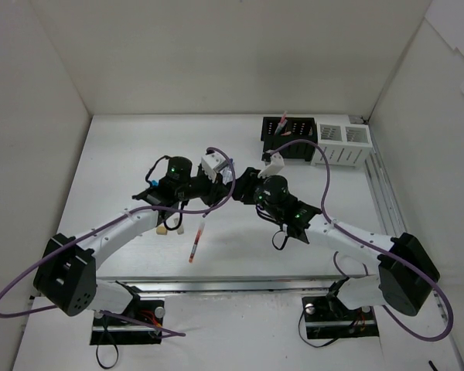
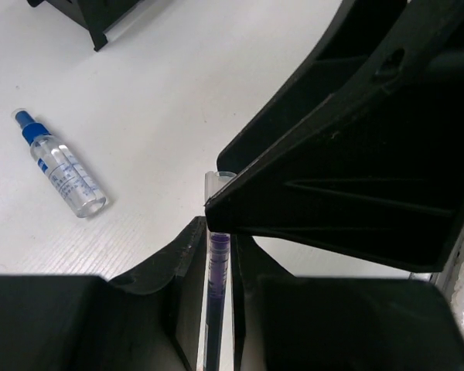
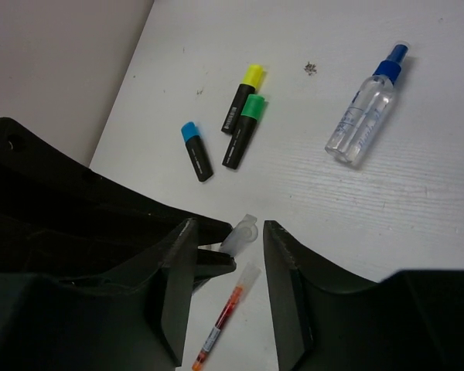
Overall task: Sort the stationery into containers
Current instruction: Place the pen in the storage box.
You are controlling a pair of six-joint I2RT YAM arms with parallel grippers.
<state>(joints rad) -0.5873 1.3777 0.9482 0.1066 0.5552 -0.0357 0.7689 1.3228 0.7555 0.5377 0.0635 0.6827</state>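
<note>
My left gripper [image 2: 216,232] is shut on a thin purple pen [image 2: 215,286] with a clear cap [image 3: 243,232]. My right gripper [image 3: 229,226] straddles that cap, its jaws apart and not touching it. In the top view the two grippers [image 1: 223,188] [image 1: 246,185] meet above the table's middle. An orange pen [image 3: 224,321] [image 1: 196,246] lies on the table below them. Highlighters with yellow [image 3: 243,97], green [image 3: 243,131] and blue [image 3: 196,151] caps lie together. A clear blue-capped bottle [image 3: 367,116] [image 2: 62,166] lies on its side. The black organiser [image 1: 288,137] and white bins [image 1: 344,143] stand at the back right.
A tan eraser [image 1: 162,229] lies beside the left forearm. A reddish pen [image 1: 282,122] stands in the black organiser. White walls close in the table on three sides. A purple cable [image 1: 325,166] loops over the right arm.
</note>
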